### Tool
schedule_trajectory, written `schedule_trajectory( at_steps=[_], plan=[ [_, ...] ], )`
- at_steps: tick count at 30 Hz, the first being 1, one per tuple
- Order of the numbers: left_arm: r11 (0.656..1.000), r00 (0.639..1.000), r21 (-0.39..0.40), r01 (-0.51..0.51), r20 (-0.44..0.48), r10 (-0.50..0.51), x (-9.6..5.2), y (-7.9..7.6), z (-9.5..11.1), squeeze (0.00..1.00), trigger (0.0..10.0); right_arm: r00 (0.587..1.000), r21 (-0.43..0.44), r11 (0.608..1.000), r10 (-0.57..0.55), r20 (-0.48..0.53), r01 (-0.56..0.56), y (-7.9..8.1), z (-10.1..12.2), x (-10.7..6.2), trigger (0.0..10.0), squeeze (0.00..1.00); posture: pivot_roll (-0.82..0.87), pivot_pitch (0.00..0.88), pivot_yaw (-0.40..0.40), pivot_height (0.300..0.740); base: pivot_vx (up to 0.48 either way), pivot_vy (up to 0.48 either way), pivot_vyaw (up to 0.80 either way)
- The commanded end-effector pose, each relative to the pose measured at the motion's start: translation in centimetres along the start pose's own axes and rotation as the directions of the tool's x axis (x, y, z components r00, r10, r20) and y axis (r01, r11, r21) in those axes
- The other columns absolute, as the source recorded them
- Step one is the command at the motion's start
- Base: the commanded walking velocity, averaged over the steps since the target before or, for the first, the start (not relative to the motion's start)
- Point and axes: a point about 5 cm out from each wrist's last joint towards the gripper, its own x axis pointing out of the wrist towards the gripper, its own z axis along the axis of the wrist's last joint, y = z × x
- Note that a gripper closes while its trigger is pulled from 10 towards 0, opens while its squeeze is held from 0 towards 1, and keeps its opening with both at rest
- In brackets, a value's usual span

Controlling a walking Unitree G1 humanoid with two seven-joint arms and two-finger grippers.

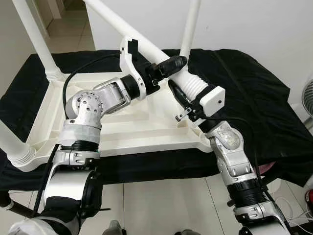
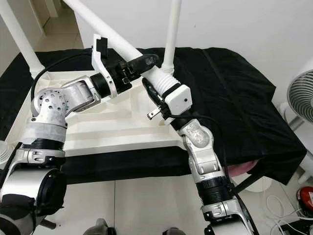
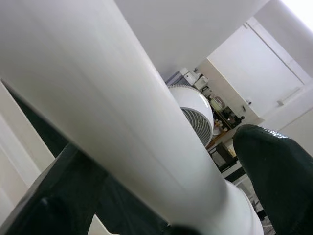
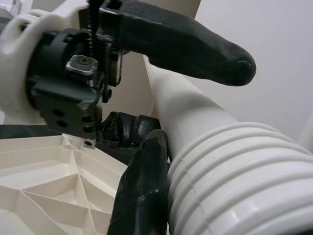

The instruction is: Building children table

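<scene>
My right gripper (image 1: 182,98) clamps the ribbed collar of the slanted white plastic table leg (image 1: 122,24); my left gripper (image 1: 164,67) grips the same leg just above. The upturned white plastic tabletop (image 1: 117,132) lies on the black cloth (image 1: 254,98), its near right corner socket beneath. I'd straighten the leg upright before pressing it in.

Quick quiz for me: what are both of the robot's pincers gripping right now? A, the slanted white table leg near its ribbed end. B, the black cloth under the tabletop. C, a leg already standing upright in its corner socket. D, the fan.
A: the left pincer and right pincer both close around the slanted white table leg by its ribbed end, above the upturned tabletop.
</scene>
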Motion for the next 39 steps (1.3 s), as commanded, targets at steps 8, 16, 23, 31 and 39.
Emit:
schedule_trajectory(
  at_steps=[8, 16, 23, 31, 39],
  plan=[
    [0.998, 0.995, 0.018, 0.067, 0.066, -0.068, 0.2, 0.2, 2.9, 0.0, 10.0, 0.999, -0.138, 0.99, -0.015, -0.045, 0.009, 2.0, -0.5, -2.4, 10.0, 0.0, -0.1, 0.0, 0.039, 0.74, 0.0, 0.0, 0.0],
    [0.998, 0.997, 0.022, 0.055, 0.059, -0.057, 0.1, 0.3, 3.5, 0.0, 10.0, 0.988, -0.31, 0.944, -0.137, -0.064, 0.111, 3.3, -1.5, -5.7, 10.0, 0.0, -0.1, 0.0, 0.045, 0.74, 0.0, 0.0, 0.0],
    [0.998, 0.998, 0.025, 0.05, 0.048, -0.051, 0.2, 0.6, 3.8, 0.0, 10.0, 0.987, -0.366, 0.924, -0.143, -0.077, 0.106, 4.2, -1.9, -6.2, 10.0, 0.0, -0.1, 0.0, 0.05, 0.74, 0.0, 0.0, 0.0],
    [0.997, 0.995, 0.027, 0.073, 0.059, -0.074, 0.0, 0.5, 3.9, 0.0, 0.0, 0.989, -0.397, 0.913, -0.129, -0.068, 0.091, 4.6, -2.3, -6.5, 10.0, 0.0, -0.09, 0.0, 0.052, 0.74, 0.0, 0.0, 0.0],
    [0.995, 0.993, -0.013, 0.098, 0.064, -0.097, -0.3, 0.4, 4.1, 0.0, 0.0, 0.983, -0.428, 0.893, -0.177, -0.045, 0.141, 4.5, -2.5, -6.7, 10.0, 0.0, -0.08, 0.0, 0.058, 0.74, 0.0, 0.0, 0.0]
  ],
)
